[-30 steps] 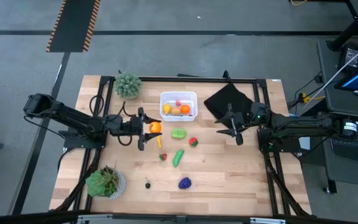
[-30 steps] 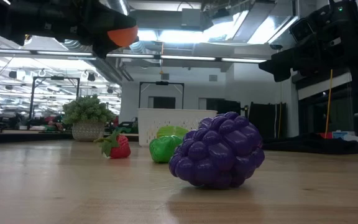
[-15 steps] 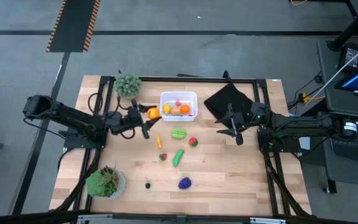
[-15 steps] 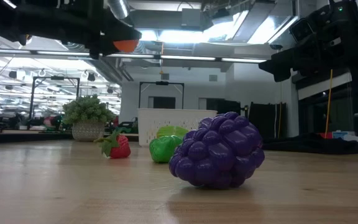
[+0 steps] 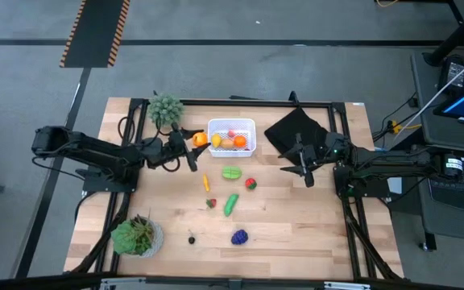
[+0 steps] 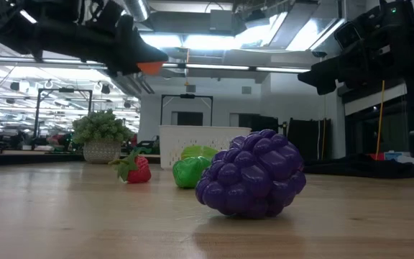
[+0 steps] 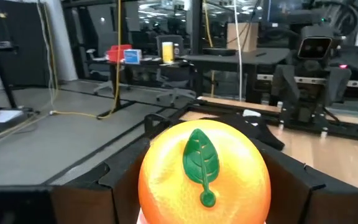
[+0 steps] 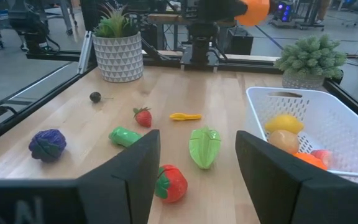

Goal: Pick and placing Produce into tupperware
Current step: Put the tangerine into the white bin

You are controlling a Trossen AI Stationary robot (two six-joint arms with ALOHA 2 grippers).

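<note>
Left hand [image 5: 195,144]: pinching the orange [image 5: 200,138], raised just beside the tub [image 5: 232,127].
Right hand [image 5: 304,163]: spread, holding nothing, well apart from the tub.
Tub: holds four fruits.
Counter [image 5: 296,225]: remaining produce lies scattered below the tub.

white tub [image 8: 328,134] holding fruit, green star fruit [image 8: 204,147], strawberry [image 8: 143,116], purple grapes [image 8: 47,143]
</note>
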